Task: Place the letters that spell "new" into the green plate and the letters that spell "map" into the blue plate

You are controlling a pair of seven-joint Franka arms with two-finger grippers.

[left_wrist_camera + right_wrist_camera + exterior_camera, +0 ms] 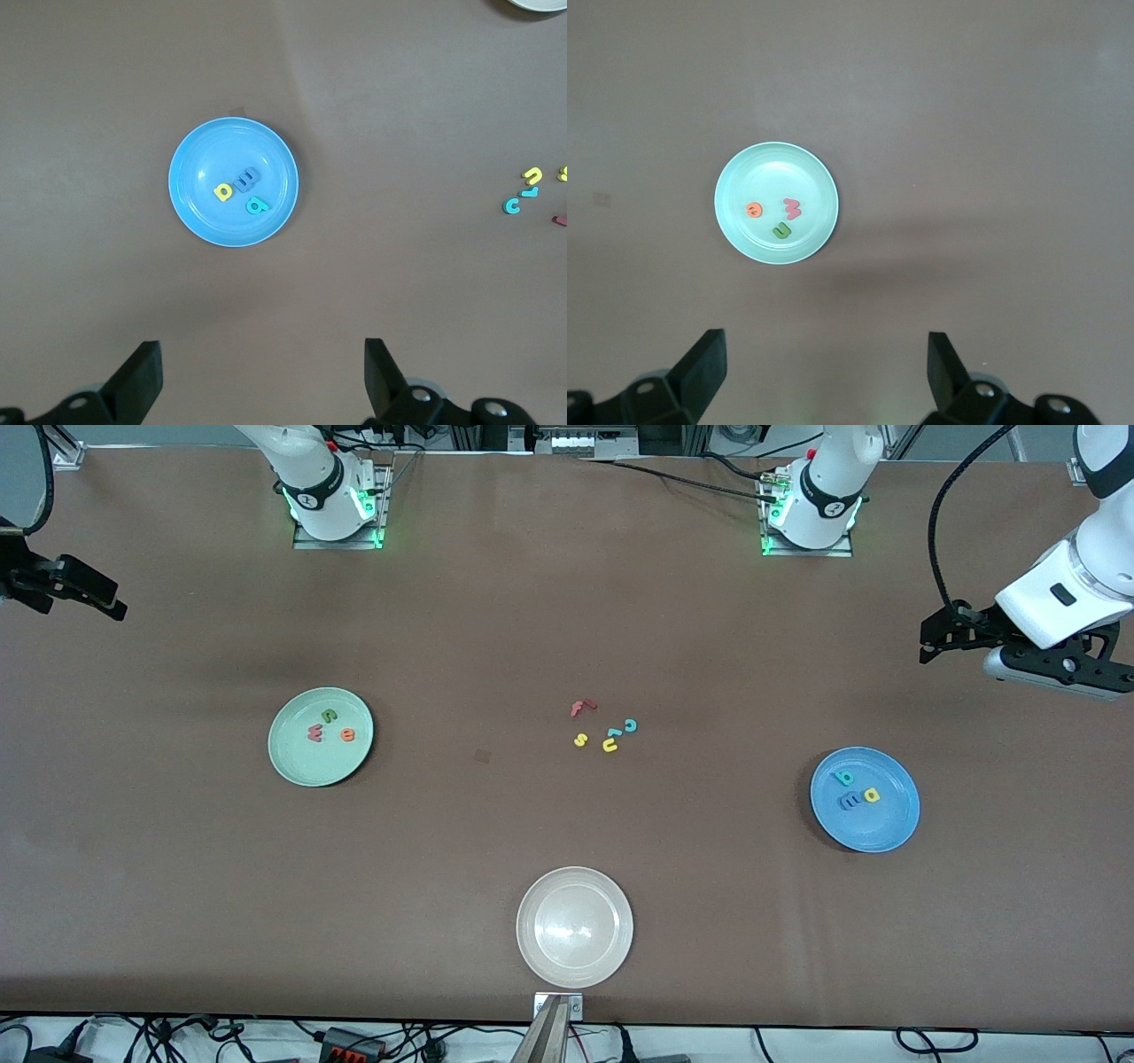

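Green plate [301,766] held n [329,715], e [347,734], w [314,733]; blue plate [877,828] held m [850,801], a [872,794], p [845,778]. Leftover letters [605,728] clustered mid-table, cream plate [540,939] nearest the camera. Left gripper [263,376] and right gripper [825,370] hung spread wide, empty, each partly cut off.

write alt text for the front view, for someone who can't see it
A brown table holds a green plate with the letters n, e, w and a blue plate with m, a, p. Six spare letters lie between the plates, with a cream-white plate nearer the camera. The left gripper and right gripper wait open at the table's ends.
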